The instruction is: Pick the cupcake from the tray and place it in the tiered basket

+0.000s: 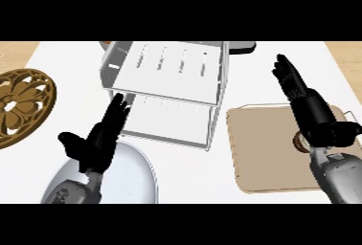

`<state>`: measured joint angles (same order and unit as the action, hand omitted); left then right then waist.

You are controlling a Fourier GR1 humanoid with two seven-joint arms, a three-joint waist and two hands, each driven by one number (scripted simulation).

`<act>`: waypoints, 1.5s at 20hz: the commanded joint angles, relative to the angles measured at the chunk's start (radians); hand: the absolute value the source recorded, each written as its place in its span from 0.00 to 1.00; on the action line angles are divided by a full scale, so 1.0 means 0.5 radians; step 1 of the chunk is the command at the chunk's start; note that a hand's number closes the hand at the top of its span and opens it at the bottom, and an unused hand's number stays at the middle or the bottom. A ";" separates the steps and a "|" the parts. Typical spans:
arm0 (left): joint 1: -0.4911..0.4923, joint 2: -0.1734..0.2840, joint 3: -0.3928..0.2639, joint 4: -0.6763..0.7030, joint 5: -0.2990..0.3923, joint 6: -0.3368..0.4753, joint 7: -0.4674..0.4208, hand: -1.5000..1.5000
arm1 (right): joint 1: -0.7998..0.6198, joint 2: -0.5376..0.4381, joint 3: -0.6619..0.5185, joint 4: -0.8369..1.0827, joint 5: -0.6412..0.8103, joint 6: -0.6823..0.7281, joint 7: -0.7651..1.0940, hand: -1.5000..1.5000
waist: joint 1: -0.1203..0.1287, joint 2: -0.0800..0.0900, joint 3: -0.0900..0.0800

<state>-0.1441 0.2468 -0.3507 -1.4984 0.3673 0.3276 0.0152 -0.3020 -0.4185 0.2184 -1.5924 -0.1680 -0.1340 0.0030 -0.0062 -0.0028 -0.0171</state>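
With fingers straight and holding nothing, the right robot hand (304,103) hovers over the tray (265,148), its wrist hiding most of the cupcake (299,142), so a blind downward grasp could tip it.

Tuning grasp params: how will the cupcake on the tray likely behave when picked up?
Only a sliver of the cupcake shows behind the right hand on the tan tray. It looks small, so probably light. Likely soft and crushable. The tray looks flat, so a push might slide or tip it.
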 commanded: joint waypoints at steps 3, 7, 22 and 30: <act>0.019 0.115 -0.012 0.049 -0.082 -0.184 -0.163 0.50 | -0.081 0.110 -0.288 0.437 0.012 -0.288 0.039 0.00 | 0.043 0.025 0.034; -0.003 0.183 -0.096 0.040 -0.159 -0.234 -0.144 0.50 | 0.062 -0.135 -0.346 0.769 0.456 -0.717 0.178 0.00 | 0.037 0.063 0.021; 0.065 0.230 0.011 0.181 -0.155 -0.372 -0.263 0.50 | -0.227 -0.388 -0.112 0.981 0.843 -0.641 0.584 0.00 | -0.023 -0.011 0.009; 0.080 0.203 0.002 0.164 -0.133 -0.368 -0.245 0.50 | -0.315 -0.628 0.388 0.833 1.065 0.234 1.410 0.00 | -0.011 -0.020 0.007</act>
<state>-0.1280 0.3509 -0.3620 -1.4815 0.3074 0.1198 -0.1203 -0.4413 -0.6909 0.3080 -1.1257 0.3184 -0.1881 0.5295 -0.0069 -0.0183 -0.0062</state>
